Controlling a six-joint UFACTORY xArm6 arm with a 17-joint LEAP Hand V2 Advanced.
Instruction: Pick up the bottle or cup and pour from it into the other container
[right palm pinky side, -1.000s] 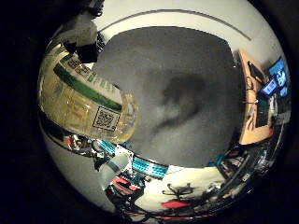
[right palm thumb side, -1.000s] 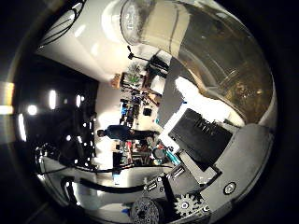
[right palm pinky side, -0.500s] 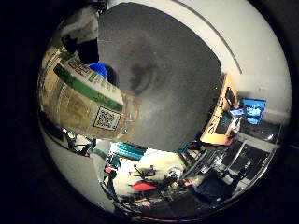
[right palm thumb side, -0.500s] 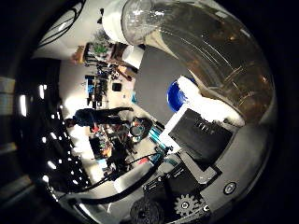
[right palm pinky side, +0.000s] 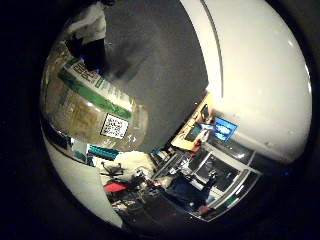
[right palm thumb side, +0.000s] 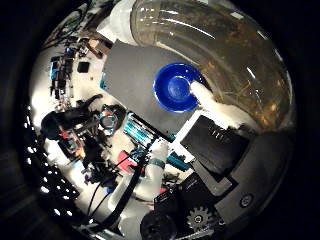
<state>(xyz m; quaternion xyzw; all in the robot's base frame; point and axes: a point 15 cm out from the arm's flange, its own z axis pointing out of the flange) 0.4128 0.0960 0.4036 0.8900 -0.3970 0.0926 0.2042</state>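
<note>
A clear plastic bottle (right palm pinky side: 90, 105) with a green and white label and amber liquid lies close against the palm in the right little finger side palm view. In the right thumb side palm view its clear body (right palm thumb side: 225, 50) fills much of the picture. My hand (right palm thumb side: 215, 150) is shut on the bottle, and a white finger (right palm thumb side: 203, 95) curls by its side. A blue cup (right palm thumb side: 178, 87) stands open on a dark grey table top, seen from above, just beside the bottle's edge.
The grey surface is the table (right palm pinky side: 255, 70) top. Past the table's edge are room clutter, a screen (right palm pinky side: 222, 128) and equipment (right palm thumb side: 90, 125).
Both palm views have swung round with the hand. The blue cup has come fully into the thumb side view. The bottle has stayed in the same place against the palm.
</note>
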